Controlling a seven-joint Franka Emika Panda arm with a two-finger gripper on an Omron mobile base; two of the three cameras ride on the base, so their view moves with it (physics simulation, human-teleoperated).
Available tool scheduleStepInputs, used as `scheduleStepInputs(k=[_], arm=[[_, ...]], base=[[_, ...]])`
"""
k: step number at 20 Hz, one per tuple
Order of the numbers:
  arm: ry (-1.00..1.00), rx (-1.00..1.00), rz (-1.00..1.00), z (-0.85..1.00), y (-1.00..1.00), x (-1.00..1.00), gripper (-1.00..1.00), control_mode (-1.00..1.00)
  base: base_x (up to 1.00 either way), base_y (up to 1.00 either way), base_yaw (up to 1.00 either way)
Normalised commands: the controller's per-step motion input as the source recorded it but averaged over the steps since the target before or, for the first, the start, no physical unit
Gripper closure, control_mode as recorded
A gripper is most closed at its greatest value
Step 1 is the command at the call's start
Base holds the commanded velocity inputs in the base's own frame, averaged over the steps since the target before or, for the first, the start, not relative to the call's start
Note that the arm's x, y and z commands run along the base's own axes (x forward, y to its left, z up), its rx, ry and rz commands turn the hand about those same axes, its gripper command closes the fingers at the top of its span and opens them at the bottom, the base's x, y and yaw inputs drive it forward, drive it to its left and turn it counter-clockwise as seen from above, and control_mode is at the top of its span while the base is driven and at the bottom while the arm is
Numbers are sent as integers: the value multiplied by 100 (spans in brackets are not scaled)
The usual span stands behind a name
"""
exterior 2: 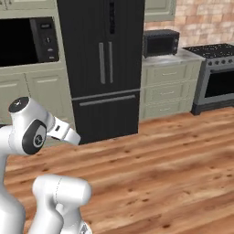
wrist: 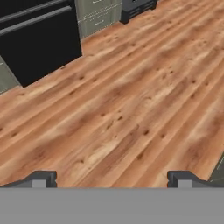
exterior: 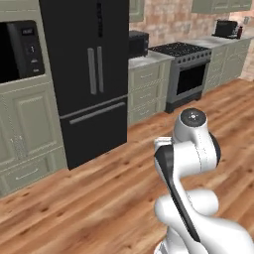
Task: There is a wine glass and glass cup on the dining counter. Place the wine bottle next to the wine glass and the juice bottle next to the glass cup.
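Note:
The wine glass, glass cup, wine bottle, juice bottle and dining counter are out of view. In the hand view my gripper (wrist: 111, 179) is open, its two dark fingertips (wrist: 43, 178) standing far apart with nothing between them, looking down at bare wooden floor. My white arm is folded up above the base in both base views, with the hand itself partly in view.
A black fridge (exterior: 87, 74) stands ahead, with a wall oven (exterior: 17, 52) in pale green cabinets to its left. Right of the fridge is a counter with a microwave (exterior 2: 160, 42), then a steel range (exterior: 186, 74). Open wood floor (exterior 2: 173, 169) lies between me and them.

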Motion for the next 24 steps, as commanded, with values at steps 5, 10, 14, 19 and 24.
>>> scheduleStepInputs(k=[5,10,14,19,24], arm=[[0,0,0,0,0,0,-100,100],[0,0,0,0,0,0,-100,100],[0,0,0,0,0,0,-100,100],[0,0,0,0,0,0,-100,100],[0,0,0,0,0,0,-100,100]], base=[[69,4,-34],[69,3,-34],[70,3,-33],[70,3,-33],[71,2,-32]])
